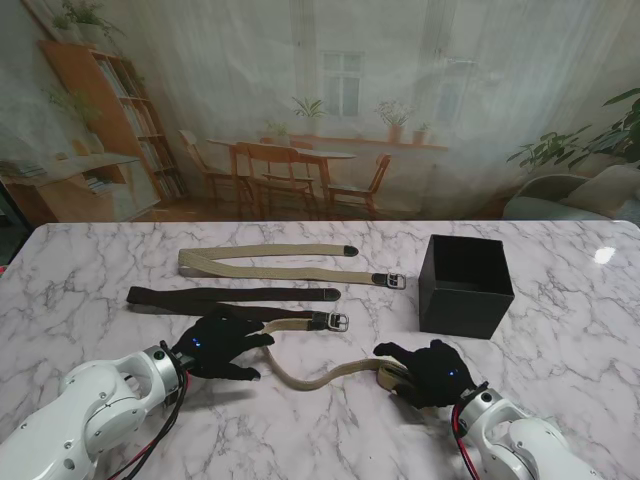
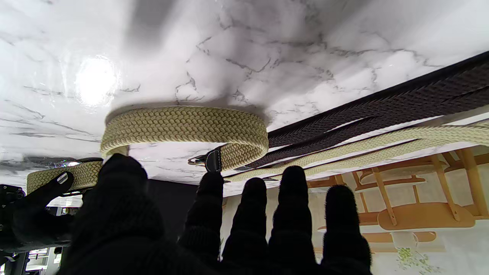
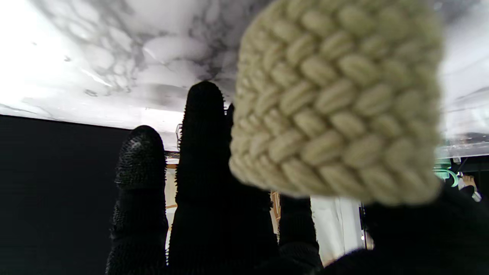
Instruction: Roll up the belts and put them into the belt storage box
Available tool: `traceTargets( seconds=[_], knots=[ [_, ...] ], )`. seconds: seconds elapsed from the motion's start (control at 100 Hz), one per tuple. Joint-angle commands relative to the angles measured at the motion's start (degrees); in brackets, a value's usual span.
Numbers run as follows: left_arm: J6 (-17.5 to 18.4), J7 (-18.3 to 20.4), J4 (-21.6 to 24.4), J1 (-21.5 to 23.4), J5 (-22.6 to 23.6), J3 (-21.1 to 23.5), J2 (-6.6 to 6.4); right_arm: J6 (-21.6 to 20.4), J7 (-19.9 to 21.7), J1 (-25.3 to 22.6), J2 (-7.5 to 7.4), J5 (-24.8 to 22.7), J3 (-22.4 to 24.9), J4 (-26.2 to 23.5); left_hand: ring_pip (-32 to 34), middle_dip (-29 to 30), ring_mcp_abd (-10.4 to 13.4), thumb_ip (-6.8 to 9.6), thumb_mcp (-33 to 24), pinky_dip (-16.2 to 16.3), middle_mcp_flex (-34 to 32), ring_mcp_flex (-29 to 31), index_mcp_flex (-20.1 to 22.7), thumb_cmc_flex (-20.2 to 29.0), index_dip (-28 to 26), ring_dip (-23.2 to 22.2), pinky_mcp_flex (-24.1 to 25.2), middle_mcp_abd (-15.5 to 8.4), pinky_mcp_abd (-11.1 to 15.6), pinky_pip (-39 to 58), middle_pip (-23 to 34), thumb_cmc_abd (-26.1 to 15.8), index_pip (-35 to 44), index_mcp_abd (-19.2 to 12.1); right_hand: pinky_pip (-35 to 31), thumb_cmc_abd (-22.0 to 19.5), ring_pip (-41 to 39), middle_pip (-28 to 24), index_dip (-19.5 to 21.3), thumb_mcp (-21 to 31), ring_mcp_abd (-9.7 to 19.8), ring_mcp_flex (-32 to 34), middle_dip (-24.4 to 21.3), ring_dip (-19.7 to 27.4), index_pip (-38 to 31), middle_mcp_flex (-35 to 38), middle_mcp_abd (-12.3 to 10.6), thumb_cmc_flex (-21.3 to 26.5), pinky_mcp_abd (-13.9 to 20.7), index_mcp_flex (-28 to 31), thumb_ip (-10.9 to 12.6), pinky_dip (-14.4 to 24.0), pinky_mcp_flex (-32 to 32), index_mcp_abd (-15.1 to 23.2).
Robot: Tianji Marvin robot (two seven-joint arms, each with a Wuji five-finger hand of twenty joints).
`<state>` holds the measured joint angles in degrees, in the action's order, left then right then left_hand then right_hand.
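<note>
**Tan belt held at one end, two more belts waiting beside the box**

A woven tan belt [image 1: 320, 378] lies in a shallow curve across the lower middle of the stand view, on the marble table [image 1: 90, 270]. Its leather-tipped end [image 1: 331, 321] sits just left of centre, beside the left hand; its other end disappears under the right hand [image 1: 430, 372] at lower right. In the right wrist view a thick wad of the tan weave [image 3: 336, 103] fills the upper right of the frame, pressed close against the black-gloved fingers [image 3: 202, 145], so this hand is gripping the belt's end.

The left hand [image 1: 215, 346], at lower left of the stand view, rests palm down with its fingers spread, one fingertip reaching toward the belt near the leather tip. In the left wrist view the fingers [image 2: 292, 206] stand apart and nothing lies between them; the hand holds nothing. There the tan belt arcs on edge across the middle of the frame.

A dark brown belt [image 1: 230, 296] lies folded in the left centre of the stand view, just beyond the left hand. A second tan belt [image 1: 280, 261], also folded, lies higher in the frame, its buckle pointing right.

The black belt storage box [image 1: 466, 285] stands open-topped at centre right, apart from all three belts.
</note>
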<state>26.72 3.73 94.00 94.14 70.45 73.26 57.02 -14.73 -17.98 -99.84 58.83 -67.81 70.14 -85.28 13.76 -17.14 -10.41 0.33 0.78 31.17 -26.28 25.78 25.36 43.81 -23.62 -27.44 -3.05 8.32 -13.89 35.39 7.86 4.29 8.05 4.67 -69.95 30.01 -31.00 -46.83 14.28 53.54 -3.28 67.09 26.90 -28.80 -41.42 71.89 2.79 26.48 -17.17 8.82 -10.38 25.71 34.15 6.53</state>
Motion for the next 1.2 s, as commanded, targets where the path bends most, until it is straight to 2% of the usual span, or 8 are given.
traceTargets(
  seconds=[0.0,0.13,0.24,0.43,0.6,0.65,0.9,1.19],
  knots=[
    [-0.2,0.6,-0.1,0.1,0.2,-0.1,0.11,0.3,-0.1,0.0,0.32,0.1,-0.4,0.8,-1.4,0.4,-0.3,-1.22,0.7,-0.6,2.6,-1.1,0.7,0.3,-0.3,0.5,1.2,0.9,-2.0,-1.7,-0.7,-2.0,0.3,1.3,-1.7,-3.0,-2.0,-4.4,-1.5,5.5,1.2,3.8,0.2,-0.1,-0.1,5.7,-5.0,6.5,-1.6,-3.8,3.3,0.5,0.7,2.4],
    [-0.2,0.6,0.0,0.1,0.2,-0.1,0.11,0.1,-0.9,0.6,0.41,0.7,-1.2,1.7,-1.3,0.4,-0.4,-1.21,0.6,-0.6,2.6,-1.1,0.6,0.3,-0.3,0.4,1.2,0.8,-2.0,-1.7,-0.6,-1.9,0.3,1.4,-1.8,-5.3,-2.3,-3.5,-1.8,5.9,0.1,5.3,0.0,0.0,-0.9,6.9,-3.8,9.8,-2.8,-0.7,3.5,0.3,1.6,17.9],
    [-0.2,0.6,0.0,0.1,0.2,-0.1,0.11,-0.5,-0.9,0.9,0.47,1.2,-1.4,2.0,-1.3,0.4,-0.4,-1.23,0.7,-0.6,2.6,-1.1,0.6,0.3,-0.3,0.4,1.2,0.9,-2.0,-1.7,-0.6,-1.9,0.3,1.4,-1.3,-7.6,-1.7,-2.2,0.7,4.9,-0.1,4.9,0.6,0.2,-4.8,6.7,-3.4,12.2,-2.9,15.4,3.7,-0.1,1.0,20.9],
    [-0.2,0.6,-0.1,0.2,0.2,0.0,0.11,-1.4,-1.0,1.4,0.5,1.6,-1.7,2.3,-1.3,0.4,-0.4,-1.21,0.6,-0.6,2.6,-1.0,0.6,0.4,-0.3,0.4,1.2,0.9,-2.1,-1.7,-0.6,-2.0,0.3,1.4,-1.2,0.3,0.5,4.3,-12.7,4.0,2.7,4.5,-0.5,1.1,-16.0,9.5,-4.7,12.8,1.4,38.8,-4.6,0.1,1.7,5.0],
    [-0.1,0.7,0.0,0.2,0.2,0.0,0.1,-1.9,0.9,1.0,0.26,1.0,-1.1,1.1,-1.3,0.4,-0.4,-1.21,0.6,-0.6,2.5,-1.0,0.7,0.4,-0.3,0.4,1.2,0.9,-2.0,-1.7,-0.5,-2.0,0.3,1.3,-1.9,3.7,3.2,13.4,-5.8,4.7,6.0,4.6,-5.3,4.5,-13.0,11.8,-7.0,1.1,6.7,42.4,-5.0,-1.1,3.6,-6.4],
    [0.0,0.7,0.0,0.2,0.1,0.1,0.11,-2.4,1.9,0.8,0.19,0.9,-0.7,0.5,-1.3,0.4,-0.4,-1.21,0.6,-0.6,2.6,-1.0,0.7,0.3,-0.3,0.4,1.2,0.8,-2.0,-1.7,-0.5,-2.1,0.3,1.3,-2.0,2.1,4.4,16.4,3.2,5.3,6.1,3.7,-6.8,6.1,-4.6,10.7,-7.1,-6.2,7.2,44.7,0.8,-1.6,3.7,-8.4],
    [0.0,0.9,0.0,0.2,0.0,0.1,0.11,-6.8,20.9,-2.4,-0.53,4.3,4.5,-8.1,-1.3,0.4,-0.4,-1.22,0.7,-0.7,2.3,-0.9,0.7,0.3,-0.4,0.4,1.2,0.7,-2.0,-1.7,-0.5,-2.2,0.3,1.3,2.8,-0.1,15.3,29.6,8.1,-0.5,7.7,-8.7,-16.2,14.0,5.2,-3.7,-6.5,-13.2,9.4,28.7,4.5,-4.2,-4.2,-17.6],
    [-0.1,0.8,0.0,0.3,-0.1,0.3,0.13,-8.2,31.7,-3.3,-1.53,4.5,6.5,-12.3,-1.3,0.4,-0.4,-1.22,0.6,-0.7,2.3,-0.9,0.8,0.5,-0.4,0.4,1.2,0.7,-2.1,-1.7,-0.5,-2.2,0.3,1.3,6.7,9.2,18.4,38.1,10.3,24.8,10.0,-16.0,-19.7,18.6,7.2,-10.0,-7.6,0.1,13.2,17.8,9.5,-7.8,-8.3,-20.4]
  ],
)
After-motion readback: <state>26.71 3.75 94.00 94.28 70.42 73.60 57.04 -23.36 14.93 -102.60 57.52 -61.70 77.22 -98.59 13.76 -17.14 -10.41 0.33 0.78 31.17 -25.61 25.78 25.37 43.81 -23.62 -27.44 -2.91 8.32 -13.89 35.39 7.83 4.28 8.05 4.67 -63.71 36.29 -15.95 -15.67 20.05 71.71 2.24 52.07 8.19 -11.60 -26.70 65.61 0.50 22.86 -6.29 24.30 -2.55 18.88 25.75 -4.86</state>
